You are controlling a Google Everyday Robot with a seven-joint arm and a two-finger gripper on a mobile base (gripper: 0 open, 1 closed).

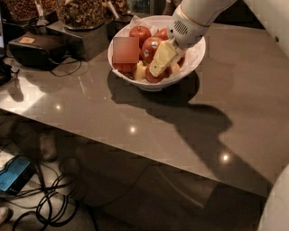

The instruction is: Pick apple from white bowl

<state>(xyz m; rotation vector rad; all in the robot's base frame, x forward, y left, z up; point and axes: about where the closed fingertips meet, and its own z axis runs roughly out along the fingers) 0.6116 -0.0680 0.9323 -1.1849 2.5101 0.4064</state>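
Observation:
The white bowl [195, 56] stands at the back middle of the grey table [135, 117], with white paper at its far rim [135, 20]. It holds several red apples and a pale yellow-green one [140, 72]. My gripper [161, 59] reaches down into the bowl from the upper right, its pale yellow tip lying over a glossy red apple [156, 77] near the bowl's front. A red apple with a white sticker [150, 47] sits just left of the gripper, and another red apple [140, 33] lies behind it. A blurred patch hides the bowl's left part.
A black case [36, 47] with a cable lies at the table's back left. Dark containers of brown snacks [81, 13] stand behind the bowl. The table's front edge runs diagonally; cables [49, 203] and a blue device [13, 173] lie on the floor below.

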